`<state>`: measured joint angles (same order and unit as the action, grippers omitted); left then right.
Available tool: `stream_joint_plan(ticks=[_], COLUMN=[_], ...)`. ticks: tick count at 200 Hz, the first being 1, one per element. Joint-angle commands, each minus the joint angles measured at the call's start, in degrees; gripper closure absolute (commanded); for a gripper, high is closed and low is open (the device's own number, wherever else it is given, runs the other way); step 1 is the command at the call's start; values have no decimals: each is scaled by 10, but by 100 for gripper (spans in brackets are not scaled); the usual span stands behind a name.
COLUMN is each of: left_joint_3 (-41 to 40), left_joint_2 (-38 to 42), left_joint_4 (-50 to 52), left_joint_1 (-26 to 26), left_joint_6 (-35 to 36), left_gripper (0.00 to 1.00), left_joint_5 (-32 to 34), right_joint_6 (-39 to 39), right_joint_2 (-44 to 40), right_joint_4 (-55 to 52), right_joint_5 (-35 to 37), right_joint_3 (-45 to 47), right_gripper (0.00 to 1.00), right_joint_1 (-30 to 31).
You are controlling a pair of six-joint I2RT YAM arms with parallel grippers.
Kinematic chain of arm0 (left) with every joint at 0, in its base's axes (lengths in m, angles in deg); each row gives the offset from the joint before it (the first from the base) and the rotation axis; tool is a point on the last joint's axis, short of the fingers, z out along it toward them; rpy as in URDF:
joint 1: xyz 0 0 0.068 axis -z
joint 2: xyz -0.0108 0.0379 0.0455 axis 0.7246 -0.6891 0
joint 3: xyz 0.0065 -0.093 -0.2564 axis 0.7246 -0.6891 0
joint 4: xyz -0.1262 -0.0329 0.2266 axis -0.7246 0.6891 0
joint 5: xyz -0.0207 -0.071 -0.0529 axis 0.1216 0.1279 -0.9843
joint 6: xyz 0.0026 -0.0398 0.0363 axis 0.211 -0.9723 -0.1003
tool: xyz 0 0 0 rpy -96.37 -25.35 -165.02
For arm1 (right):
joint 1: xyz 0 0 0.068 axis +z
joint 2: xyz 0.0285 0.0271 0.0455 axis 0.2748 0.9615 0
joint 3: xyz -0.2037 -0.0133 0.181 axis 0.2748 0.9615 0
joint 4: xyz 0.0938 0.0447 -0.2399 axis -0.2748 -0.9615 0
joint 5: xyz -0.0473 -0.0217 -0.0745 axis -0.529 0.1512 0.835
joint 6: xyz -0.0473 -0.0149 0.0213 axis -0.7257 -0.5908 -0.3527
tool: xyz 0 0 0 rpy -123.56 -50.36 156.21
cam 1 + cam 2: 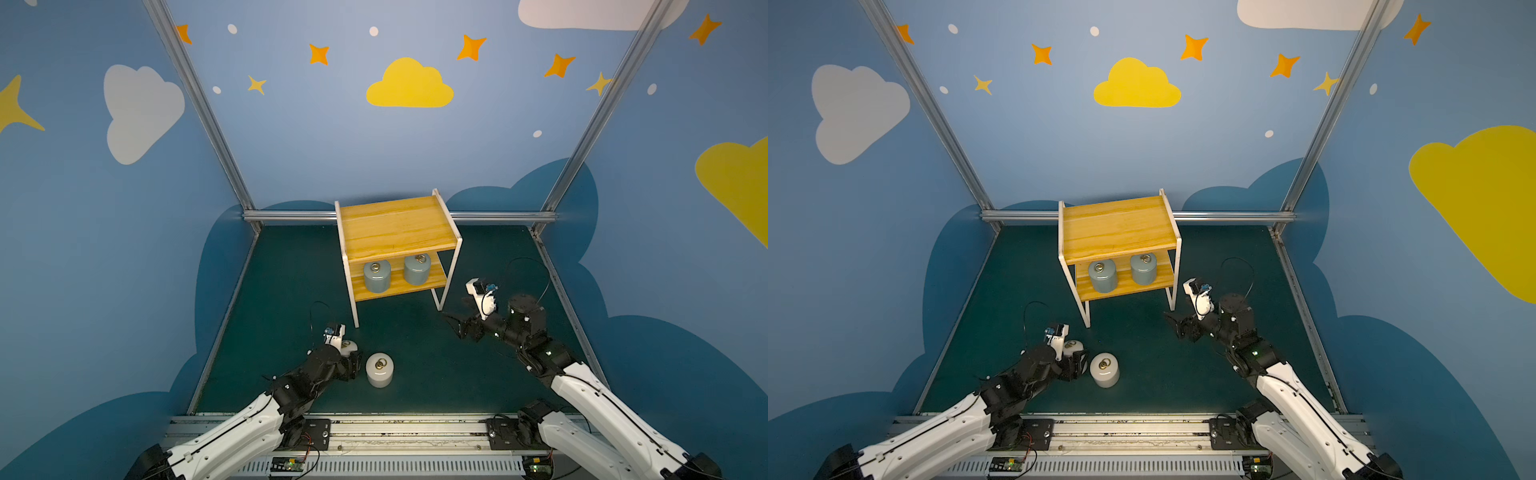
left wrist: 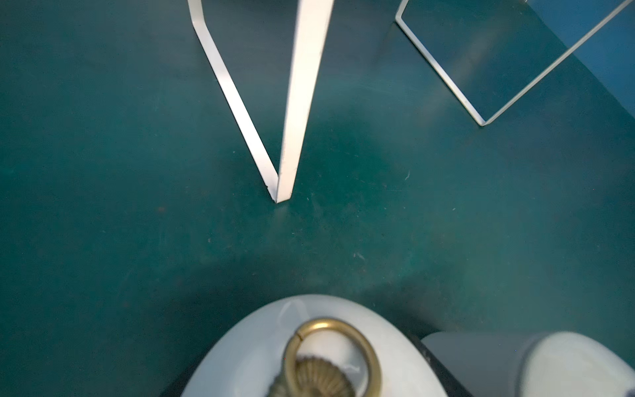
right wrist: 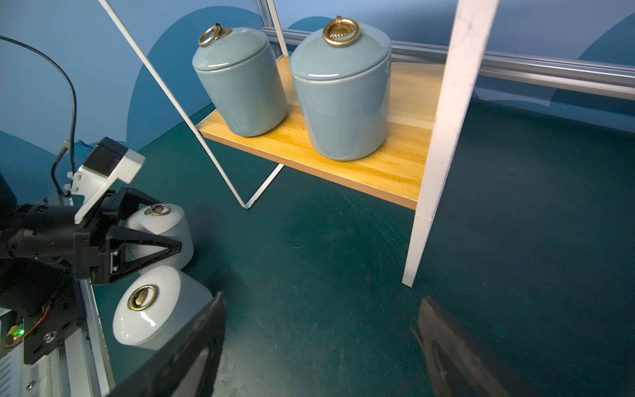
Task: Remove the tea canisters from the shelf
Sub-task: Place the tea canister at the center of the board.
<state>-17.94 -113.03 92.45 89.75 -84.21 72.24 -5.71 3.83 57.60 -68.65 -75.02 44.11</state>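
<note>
The shelf (image 1: pixel 395 226) (image 1: pixel 1117 228) stands at the back middle of the green table, its top board bare. Two grey-blue tea canisters (image 1: pixel 377 276) (image 1: pixel 417 270) stand side by side on its lower board (image 3: pixel 395 165). My left gripper (image 1: pixel 351 357) (image 3: pixel 165 227) is shut on a white tea canister (image 1: pixel 348 345) (image 2: pixel 247 343), in front of the shelf's front left leg (image 2: pixel 302 103). A second white canister (image 1: pixel 379 370) (image 3: pixel 147 309) stands on the table right beside it. My right gripper (image 1: pixel 457 326) (image 3: pixel 319 343) hangs open and empty low over the table, right of the shelf.
A metal rail (image 1: pixel 374 432) with both arm bases runs along the table's front edge. Blue walls with aluminium posts (image 1: pixel 291 216) close the table at the back and on both sides. Green table surface (image 1: pixel 415 374) lies between the white canisters and my right arm.
</note>
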Motion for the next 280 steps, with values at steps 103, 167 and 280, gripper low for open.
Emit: stream_joint_plan(ticks=[103,167,280], left_joint_3=[21,33,58], left_joint_2=[12,21,29], left_joint_4=[49,74,115], left_joint_1=[48,51,66], left_joint_6=[-23,-25,-27], left_gripper=[11,11,12], left_joint_5=[51,63,52], right_joint_6=[-5,-5,-2], right_joint_2=[-11,-13,-10], right_joint_4=[3,3,10], right_joint_5=[3,3,1], right_joint_3=[14,16,20], right_gripper=[11,11,11], right_joint_1=[-4,-5,-6])
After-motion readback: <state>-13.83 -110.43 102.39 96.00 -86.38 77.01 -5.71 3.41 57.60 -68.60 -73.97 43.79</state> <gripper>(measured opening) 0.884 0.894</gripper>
